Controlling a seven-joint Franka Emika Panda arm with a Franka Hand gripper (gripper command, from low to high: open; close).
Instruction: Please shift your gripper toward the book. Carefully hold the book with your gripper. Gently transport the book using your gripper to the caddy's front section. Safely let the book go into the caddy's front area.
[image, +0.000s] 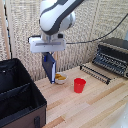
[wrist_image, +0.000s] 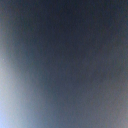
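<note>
Item 1, at the exterior view's left: the caddy (image: 20, 97), black, soft-sided, open-topped, with a divider splitting it into 2 compartments; both look unoccupied from here.

Item 2, centre: my gripper (image: 48, 56) under the white wrist block, fingers pinching the top edge of the book (image: 49, 68). The book hangs lifted off the wooden table (image: 95, 107), tilted, its lower corner just above a small bowl (image: 60, 78) with something yellow inside. My wrist view is a dark blue blur and settles nothing.

Item 3, right of centre: 1 red cup (image: 79, 85), upright, near the bowl.

Item 4, far right: 1 toaster oven (image: 114, 55) with a wire rack (image: 96, 72) in front.

Risk, as I judge it: the grip is narrow and the book hangs askew, so a quick swing toward the caddy could let it pivot or slip. Its low corner could also catch the caddy wall or divider if I carry it too low.
</note>
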